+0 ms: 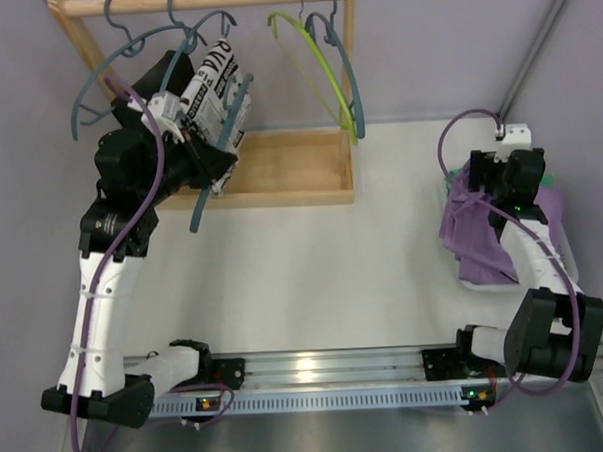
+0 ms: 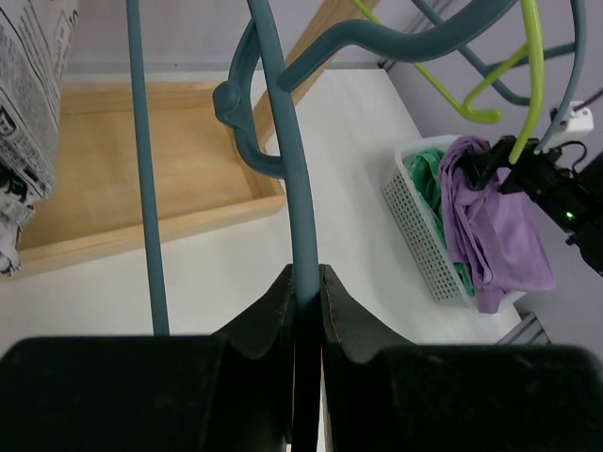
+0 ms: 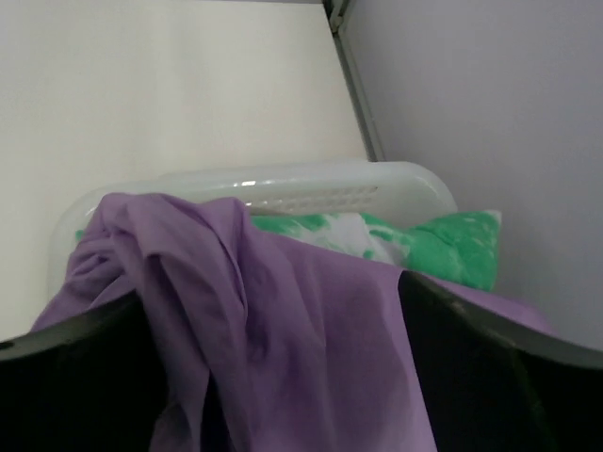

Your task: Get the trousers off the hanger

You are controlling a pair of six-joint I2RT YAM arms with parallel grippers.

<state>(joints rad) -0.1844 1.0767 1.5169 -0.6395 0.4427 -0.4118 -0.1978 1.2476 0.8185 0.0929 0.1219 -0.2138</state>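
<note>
Left wrist view: our left end effector (image 2: 304, 284) is clamped on the blue hanger (image 2: 294, 169). The newsprint-patterned trousers (image 2: 24, 122) dangle at ten o'clock. We judge them limp and light, so pinch a thick fold. Right end effector (image 3: 268, 292), fingers apart, hovers over purple trousers (image 3: 188, 245) in the white basket (image 3: 283, 188).

Purple trousers (image 1: 472, 244) crumpled, draped over basket (image 1: 574, 266) rim; black-print white trousers (image 1: 213, 80) hanging on blue hanger (image 1: 208, 195).

Was a robotics lab bench, aluminium mounting rail (image 1: 328, 365) along near edge, white tabletop (image 1: 313, 266), plain lavender walls (image 1: 444, 40), small wooden rack (image 1: 279, 172).
</note>
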